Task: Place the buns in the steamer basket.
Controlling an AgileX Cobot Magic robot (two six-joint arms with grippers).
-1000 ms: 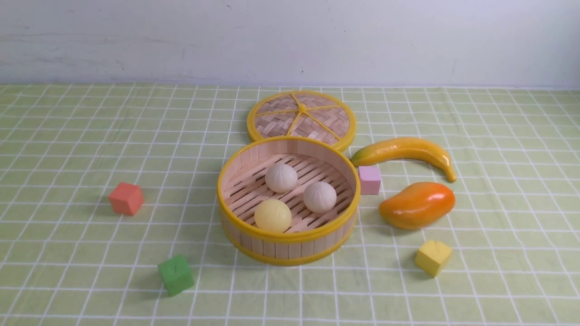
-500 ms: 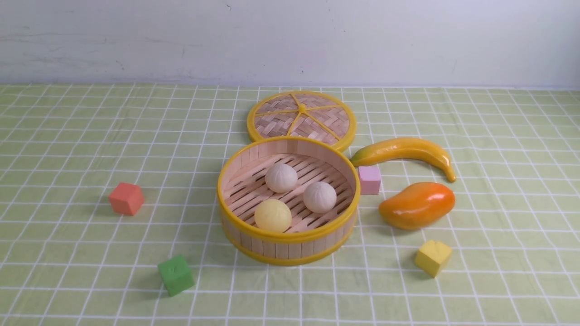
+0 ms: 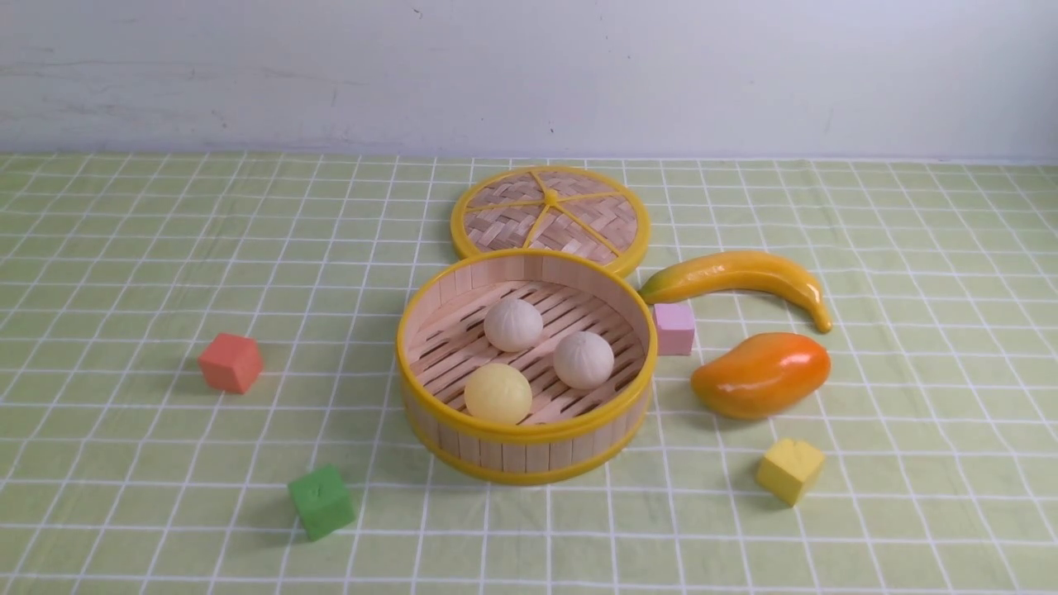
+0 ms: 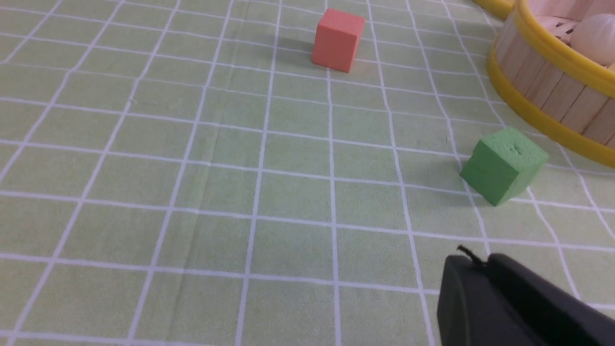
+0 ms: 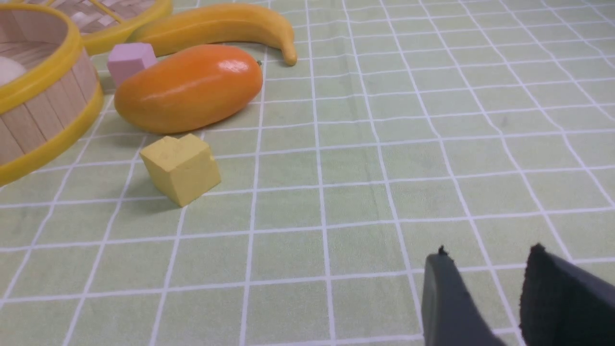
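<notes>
The steamer basket (image 3: pixel 526 432) stands at the table's centre. All three buns lie on its slat floor: two off-white pleated buns (image 3: pixel 513 324) (image 3: pixel 583 359) and a smooth pale yellow bun (image 3: pixel 498 393). Neither gripper shows in the front view. In the left wrist view my left gripper (image 4: pixel 480 262) hangs over bare cloth with its fingers together and nothing between them, well short of the basket's wall (image 4: pixel 552 96). In the right wrist view my right gripper (image 5: pixel 489 252) stands open and empty above the cloth, far from the basket (image 5: pixel 33 120).
A flat woven lid (image 3: pixel 550 216) lies behind the basket. A banana (image 3: pixel 740 277), a mango (image 3: pixel 760 373), a pink cube (image 3: pixel 674 327) and a yellow cube (image 3: pixel 790 469) sit to its right. To its left are a red cube (image 3: pixel 231 362) and a green cube (image 3: pixel 321 501).
</notes>
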